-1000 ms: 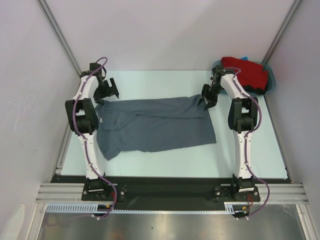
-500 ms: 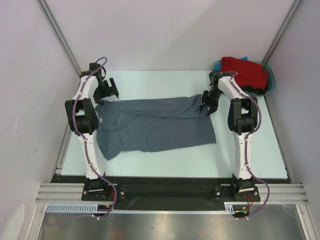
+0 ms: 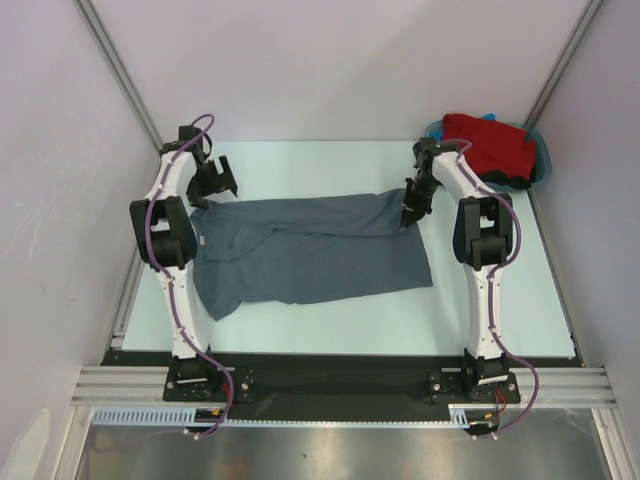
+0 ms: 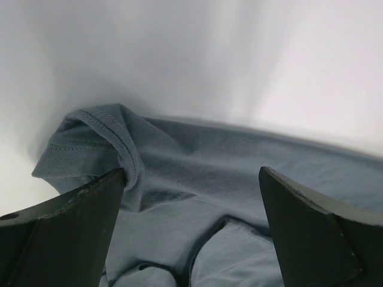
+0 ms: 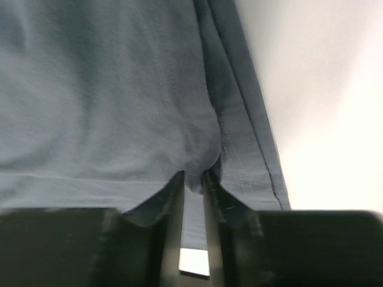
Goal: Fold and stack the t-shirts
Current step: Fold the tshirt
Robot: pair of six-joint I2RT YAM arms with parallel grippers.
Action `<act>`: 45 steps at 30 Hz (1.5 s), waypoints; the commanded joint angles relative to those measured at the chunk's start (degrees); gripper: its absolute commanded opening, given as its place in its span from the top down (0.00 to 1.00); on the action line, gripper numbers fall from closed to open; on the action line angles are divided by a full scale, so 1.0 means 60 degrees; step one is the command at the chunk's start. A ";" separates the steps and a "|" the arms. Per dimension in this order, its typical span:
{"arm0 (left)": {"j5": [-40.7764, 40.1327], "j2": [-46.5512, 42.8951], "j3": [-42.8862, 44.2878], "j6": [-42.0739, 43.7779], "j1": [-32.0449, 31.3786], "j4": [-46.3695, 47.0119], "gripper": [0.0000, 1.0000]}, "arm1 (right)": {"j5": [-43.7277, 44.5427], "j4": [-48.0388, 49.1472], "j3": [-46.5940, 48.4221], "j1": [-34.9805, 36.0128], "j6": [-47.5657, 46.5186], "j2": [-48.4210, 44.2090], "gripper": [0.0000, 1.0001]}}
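A dark slate-grey t-shirt (image 3: 310,245) lies spread across the table, collar end to the left. My left gripper (image 3: 214,185) is open above its far left corner; in the left wrist view (image 4: 191,197) the jaws stand wide over the sleeve and collar (image 4: 209,239). My right gripper (image 3: 411,213) is shut on a pinch of the grey shirt's far right hem, seen between its fingers in the right wrist view (image 5: 194,178). A bright red t-shirt (image 3: 488,145) lies heaped at the far right corner with bits of blue cloth behind it.
A teal tub (image 3: 543,160) holds the red shirt at the back right. White walls and metal frame posts (image 3: 115,70) close in the table. A black rail (image 3: 330,365) runs along the near edge.
My right gripper has moved slightly toward the near side at the shirt's far right hem and closed on a fold of it. The left arm has not moved.
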 commanded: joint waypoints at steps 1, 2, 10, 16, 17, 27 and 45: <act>0.0075 -0.0572 0.0045 -0.0115 -0.0022 0.0006 0.00 | 0.0156 -0.0001 0.0527 0.0021 -0.0082 0.0005 0.81; 0.0061 -0.0572 0.0045 -0.0115 -0.0022 0.0021 0.00 | 0.0185 -0.0001 0.0629 0.0035 -0.0082 0.0005 0.89; 0.0120 -0.0499 0.0118 -0.0145 -0.0022 0.0021 0.00 | -0.0091 -0.0382 0.3394 -0.0184 -0.0082 0.0487 1.00; 0.0105 -0.0528 0.0206 -0.0115 -0.0022 0.0006 0.00 | -0.1058 0.0818 0.3999 -0.0609 0.0503 0.0766 1.00; 0.0105 -0.0528 0.0221 -0.0115 -0.0008 0.0006 0.00 | -0.1103 0.0979 0.4014 -0.0638 0.0518 0.0766 1.00; 0.0149 -0.0543 0.0221 -0.0130 -0.0022 -0.0008 0.00 | -0.2216 0.3820 0.4496 -0.0799 0.0665 0.1015 1.00; 0.0178 -0.0543 0.0221 -0.0174 -0.0022 -0.0023 0.00 | -0.3184 0.5376 0.4103 -0.1239 -0.0140 0.0020 0.92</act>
